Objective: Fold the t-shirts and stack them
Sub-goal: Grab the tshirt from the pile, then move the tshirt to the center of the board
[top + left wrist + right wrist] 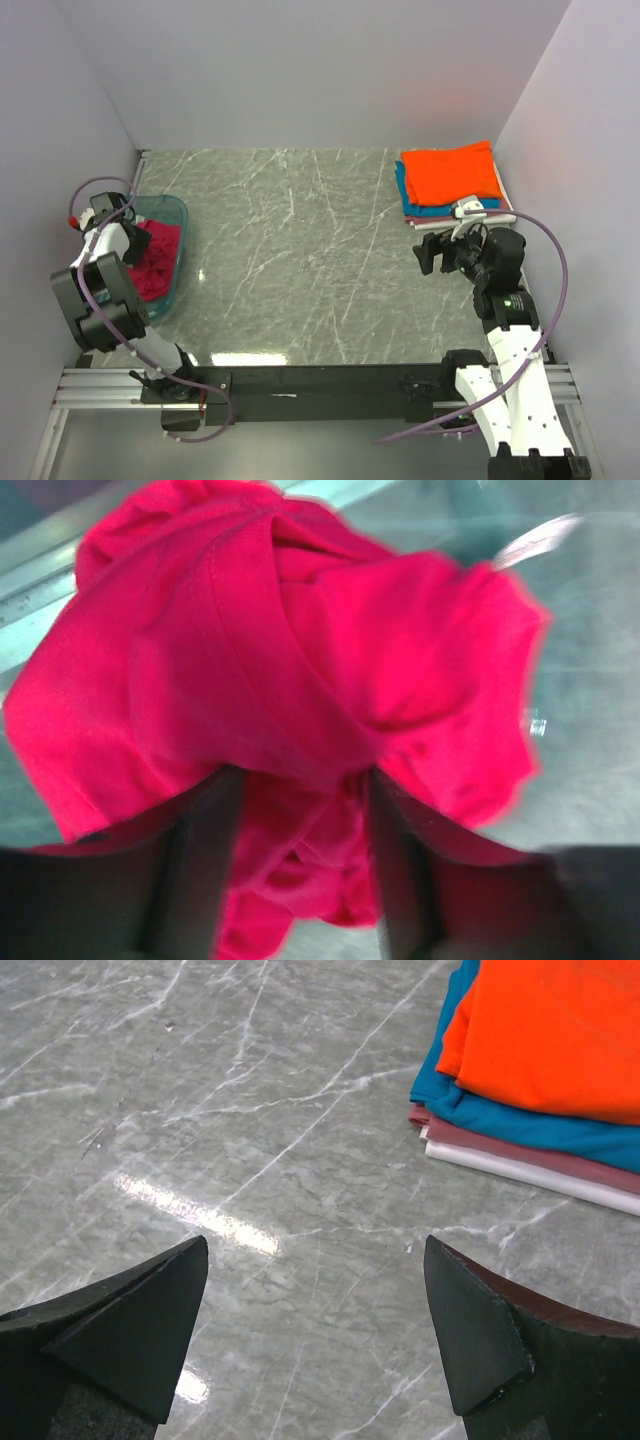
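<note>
Left fingers (195, 880), part-open, straddle a bunch of the crumpled magenta-red t-shirt (300, 650) in the blue tray (182, 262), presumably to lift it out, grip unconfirmed; right fingers (130, 1330) wide open, empty, over the surface (300, 250) beside the folded stack (450, 175).

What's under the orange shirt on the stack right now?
Under the orange shirt lie a teal-blue shirt, a pinkish shirt and a white shirt at the bottom. Only their edges show; the rest of each is covered.
</note>
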You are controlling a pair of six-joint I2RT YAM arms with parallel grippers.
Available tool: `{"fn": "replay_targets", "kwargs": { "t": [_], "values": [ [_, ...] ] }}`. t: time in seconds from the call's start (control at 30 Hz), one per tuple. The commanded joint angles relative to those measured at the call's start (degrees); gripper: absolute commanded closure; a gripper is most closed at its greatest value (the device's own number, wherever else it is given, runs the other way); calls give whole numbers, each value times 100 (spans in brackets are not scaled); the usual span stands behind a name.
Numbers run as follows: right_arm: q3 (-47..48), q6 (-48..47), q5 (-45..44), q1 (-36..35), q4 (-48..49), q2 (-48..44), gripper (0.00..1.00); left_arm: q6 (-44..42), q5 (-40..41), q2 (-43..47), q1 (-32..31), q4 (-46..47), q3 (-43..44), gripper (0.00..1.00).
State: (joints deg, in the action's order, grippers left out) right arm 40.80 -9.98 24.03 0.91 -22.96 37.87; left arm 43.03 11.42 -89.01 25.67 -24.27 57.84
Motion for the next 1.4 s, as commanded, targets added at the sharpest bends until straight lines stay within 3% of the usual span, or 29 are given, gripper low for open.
{"fn": "replay_targets", "kwargs": {
  "t": [0.0, 0.13, 0.23, 0.4, 0.6, 0.87, 1.0, 1.17, 1.37],
  "values": [
    [-10, -57, -65, 15, 125, -95, 6, -56, -43, -282, -9, 10, 420, 48],
    [-10, -74, -65, 15, 134, -43, 6, -443, -271, -292, -10, 133, 482, 71],
    [-19, -74, -92, 15, 143, -34, 6, -751, -596, 153, -9, 325, 403, 100],
    [-37, -110, -136, 24, 178, -69, 6, -1015, -938, 2269, -440, 854, 174, 100],
    [-54, -153, -188, 24, 213, -16, 6, -823, -1448, 3143, -861, 826, 1279, 100],
    [-89, -206, -355, 59, 248, 80, 7, -611, -3196, 2802, -1634, 1319, 3027, 99],
    [-107, -224, -399, 85, 248, 142, 7, -699, -3470, 2469, -2275, 1521, 3917, 99],
    [-116, -250, -452, 94, 257, 230, 7, -314, -3866, 2143, -2532, 2145, 4945, 99],
    [-116, -268, -487, 94, 266, 318, 7, 267, -4113, 1853, -2962, 2831, 5508, 99]
  ]
}}
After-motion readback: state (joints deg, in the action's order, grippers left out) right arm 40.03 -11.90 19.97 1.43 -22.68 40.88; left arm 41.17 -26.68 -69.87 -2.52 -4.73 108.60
